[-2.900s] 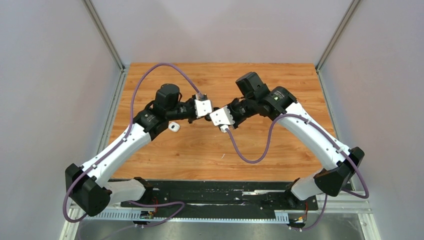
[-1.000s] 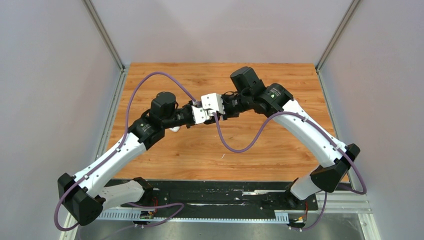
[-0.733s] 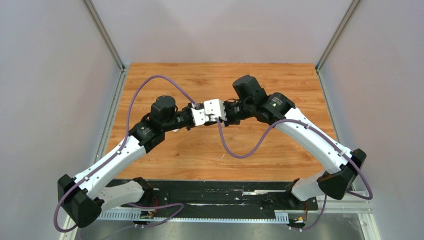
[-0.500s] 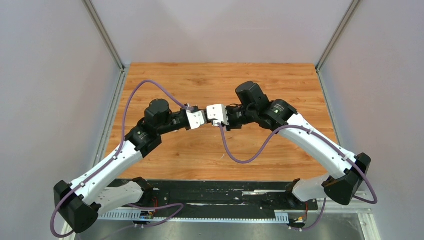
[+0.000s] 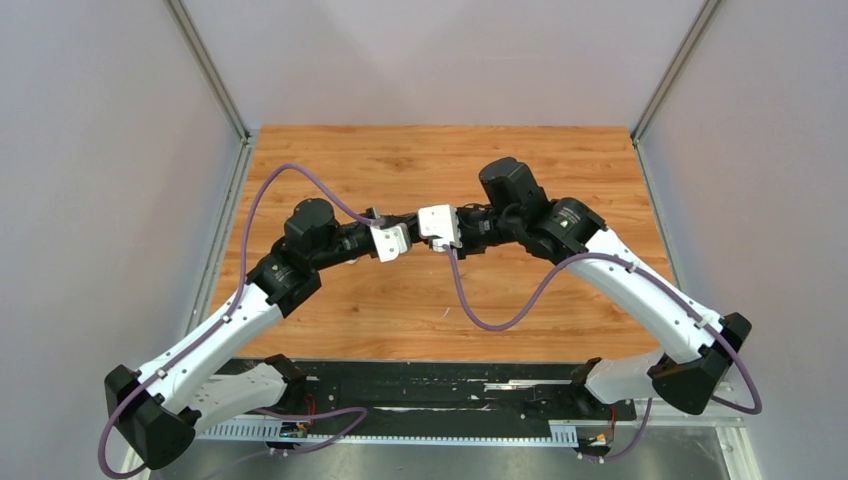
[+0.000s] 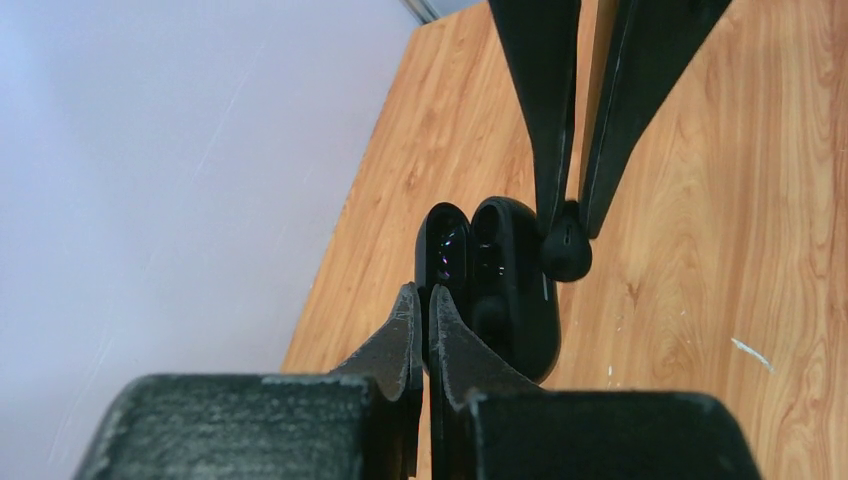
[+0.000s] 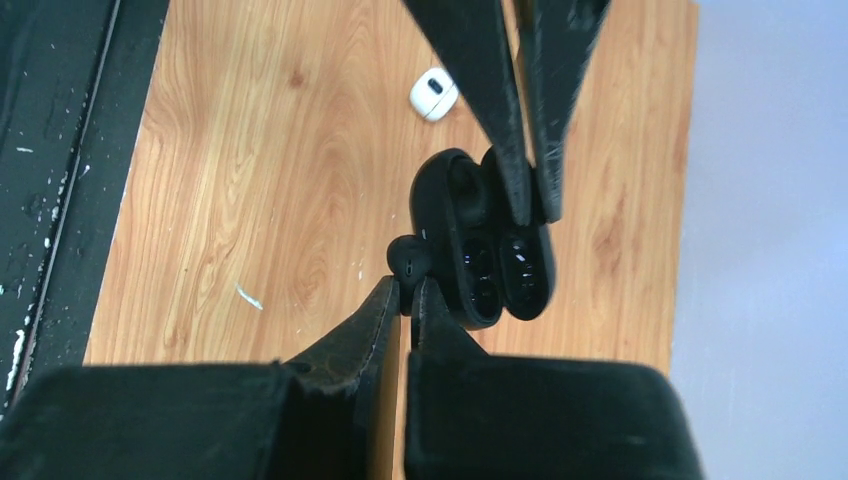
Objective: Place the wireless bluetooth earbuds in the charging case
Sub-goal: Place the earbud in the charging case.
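The black charging case (image 7: 470, 235) hangs open, its lid (image 6: 443, 245) pinched in my shut left gripper (image 6: 420, 295). My right gripper (image 7: 405, 285) is shut on a small rounded black earbud (image 7: 408, 258). In the left wrist view that earbud (image 6: 567, 250) rests against the outer edge of the case body (image 6: 515, 300), outside its hollows. From above, the two grippers meet nose to nose (image 5: 415, 238) over the middle of the table and hide the case and the earbud. Another earbud sits in the case.
A small white case (image 7: 433, 93) lies closed on the wooden table (image 5: 520, 160) to the left of the grippers; my left arm hides it from above. Grey walls stand close on three sides. A black rail (image 5: 450, 385) runs along the near edge.
The two wrists overlapped a second ago and have drawn slightly apart. My left wrist slid left and toward me, and the right one shifted right. Both grips stay the same.
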